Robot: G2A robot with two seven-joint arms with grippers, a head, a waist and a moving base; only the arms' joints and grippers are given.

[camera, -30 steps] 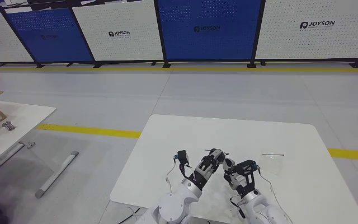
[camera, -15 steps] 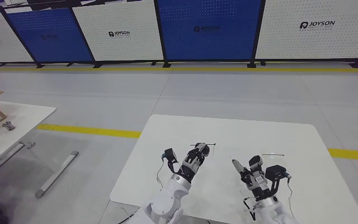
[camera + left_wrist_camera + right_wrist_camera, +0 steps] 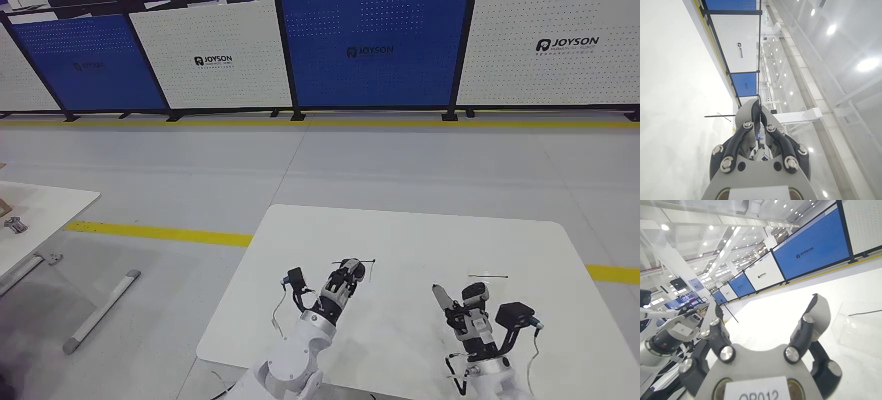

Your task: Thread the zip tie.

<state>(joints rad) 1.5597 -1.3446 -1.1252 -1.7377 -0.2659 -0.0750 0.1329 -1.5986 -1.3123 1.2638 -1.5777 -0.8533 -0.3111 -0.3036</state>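
Note:
My left gripper (image 3: 350, 268) is left of the white table's (image 3: 400, 230) middle, near its front. It is shut on a thin black zip tie (image 3: 361, 262) that sticks out past the fingertips. In the left wrist view the tie (image 3: 759, 47) runs out sideways to the left from the closed pads (image 3: 757, 109). My right gripper (image 3: 457, 297) is open and holds nothing, to the right of the left one. Its own view shows the spread fingers (image 3: 817, 303), with the left gripper (image 3: 712, 306) and its zip tie (image 3: 730, 313) off to one side.
A second black zip tie (image 3: 487, 276) lies on the table beyond the right gripper, resting on a clear plastic box (image 3: 857, 330). A second table (image 3: 40, 215) stands far left. Blue and white fence panels (image 3: 370, 50) line the floor behind.
The two grippers were close together at the table's front centre. They have drawn apart: the left went left with the zip tie, the right went right with its fingers open.

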